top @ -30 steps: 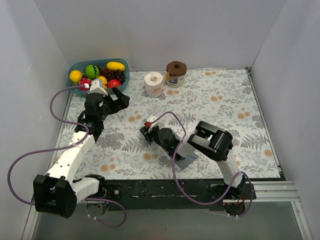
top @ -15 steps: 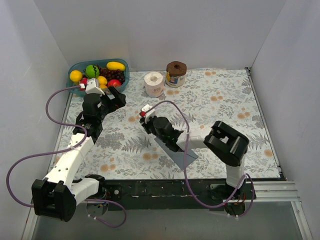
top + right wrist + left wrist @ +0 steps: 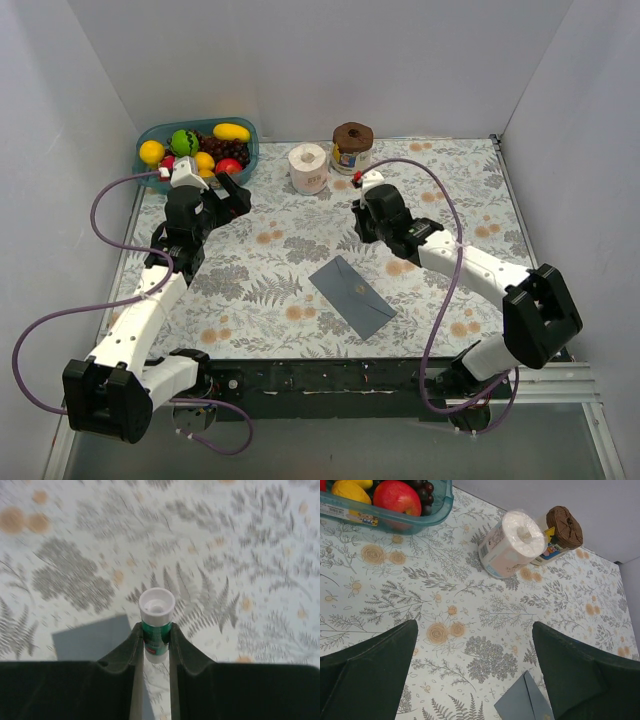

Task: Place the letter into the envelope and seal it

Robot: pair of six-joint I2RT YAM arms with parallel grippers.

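Note:
The dark grey envelope (image 3: 352, 296) lies flat and closed near the table's front middle, a small gold seal on it. One corner of it shows in the left wrist view (image 3: 522, 705), and it appears as a grey patch in the right wrist view (image 3: 92, 637). The letter shows in no view. My right gripper (image 3: 365, 228) hangs behind and to the right of the envelope. It (image 3: 156, 630) is shut on a green-and-white glue stick (image 3: 157, 607). My left gripper (image 3: 238, 197) stands wide open over the back left of the table, with nothing between its fingers (image 3: 474, 630).
A teal basket of fruit (image 3: 197, 148) (image 3: 385, 510) sits in the back left corner. A toilet roll (image 3: 309, 167) (image 3: 512, 542) and a brown-lidded jar (image 3: 351, 147) (image 3: 562, 527) stand at the back middle. White walls enclose three sides.
My right arm has lifted off the envelope and swung back and to the right, carrying the glue stick. The envelope now lies uncovered. The left arm has barely moved.

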